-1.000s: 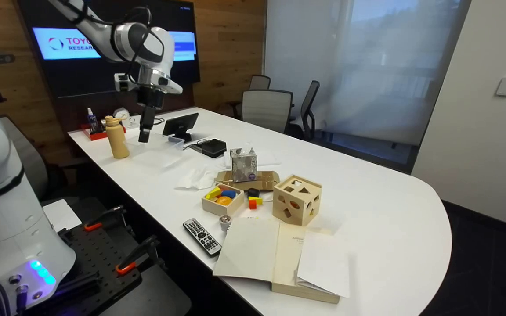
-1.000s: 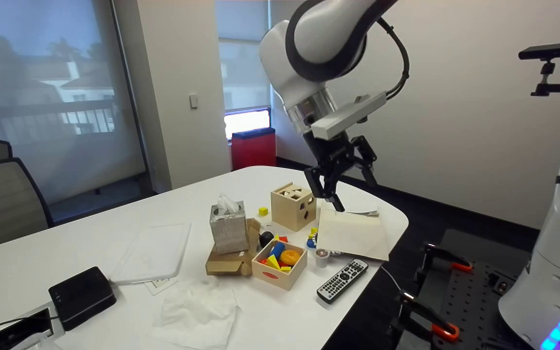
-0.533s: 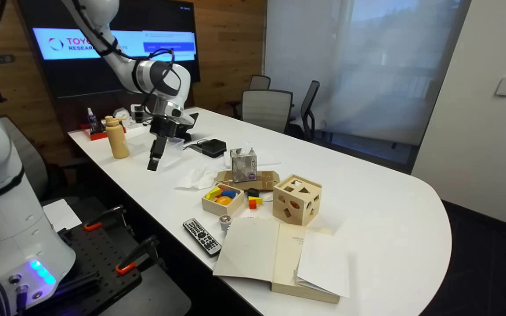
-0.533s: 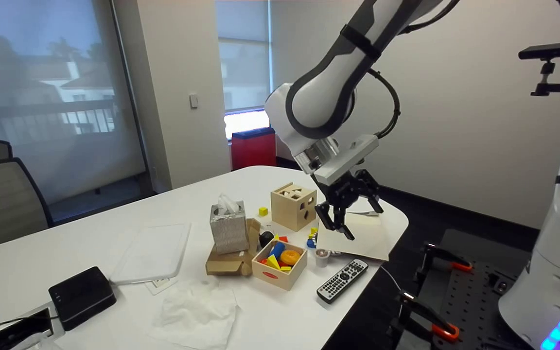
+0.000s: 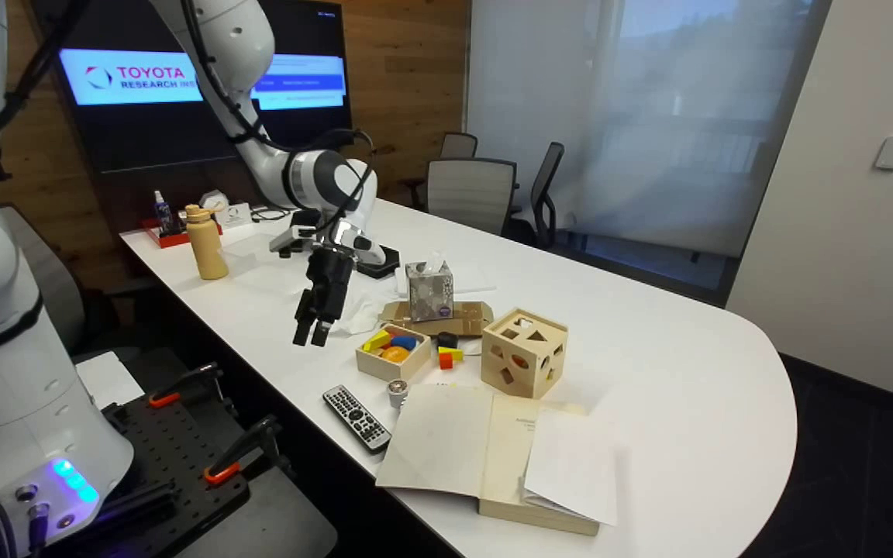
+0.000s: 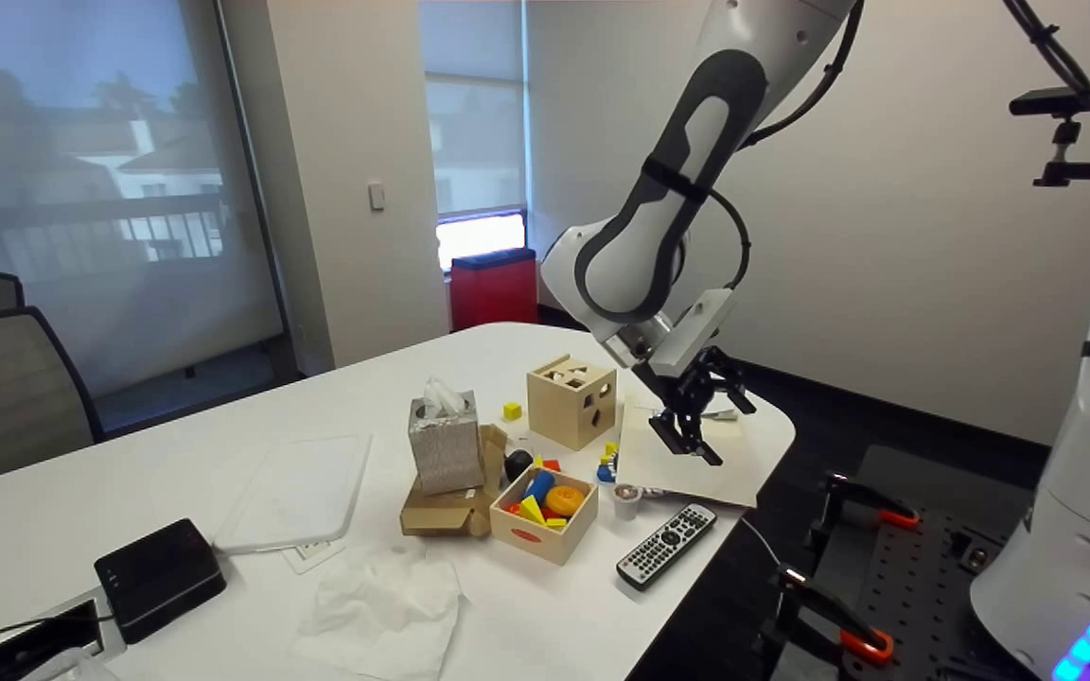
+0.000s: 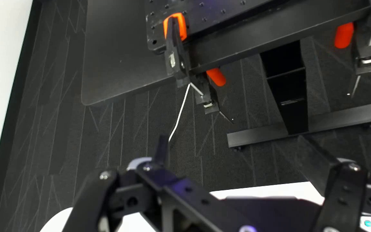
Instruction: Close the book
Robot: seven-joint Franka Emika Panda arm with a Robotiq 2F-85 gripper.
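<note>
Exterior view — one open book [image 6: 666, 478], one splayed pincer [image 6: 732, 435]

Thick book [image 5: 497, 457] is lying wide open, insides up, right of centre and below the middle of the frame in both exterior views. One side's a plain off-white flap, looks like the inside of the cover. The other's a chunky cream block of pages with a bit of print near the top, way too small to read. Some whiter leaves lie over that part and poke out past its outer edge, can't tell if they're bound in.
</note>
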